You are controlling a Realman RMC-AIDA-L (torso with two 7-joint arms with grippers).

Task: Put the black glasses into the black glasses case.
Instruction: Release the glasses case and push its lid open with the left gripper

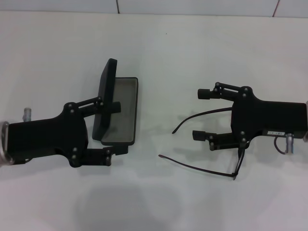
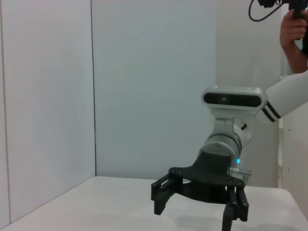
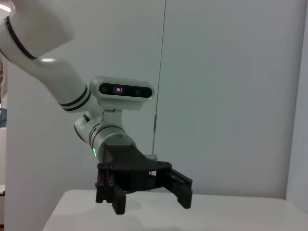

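Observation:
The black glasses case (image 1: pixel 122 113) lies open on the white table left of centre, its lid (image 1: pixel 107 96) standing up and the grey lining showing. My left gripper (image 1: pixel 119 129) is open; one finger is high above the lid and the lining, the other sits just past the case's near end. The black glasses (image 1: pixel 202 168) lie on the table to the right, their temple arms pointing toward the case. My right gripper (image 1: pixel 198 114) is open above them, and one temple arm (image 1: pixel 202 115) runs between its fingers. The lenses are hidden under the gripper body.
The white table (image 1: pixel 159 53) ends at a white wall behind. The left wrist view shows my right gripper (image 2: pixel 197 206) across the table and a person's hand (image 2: pixel 291 29) at the top corner. The right wrist view shows my left gripper (image 3: pixel 144 192).

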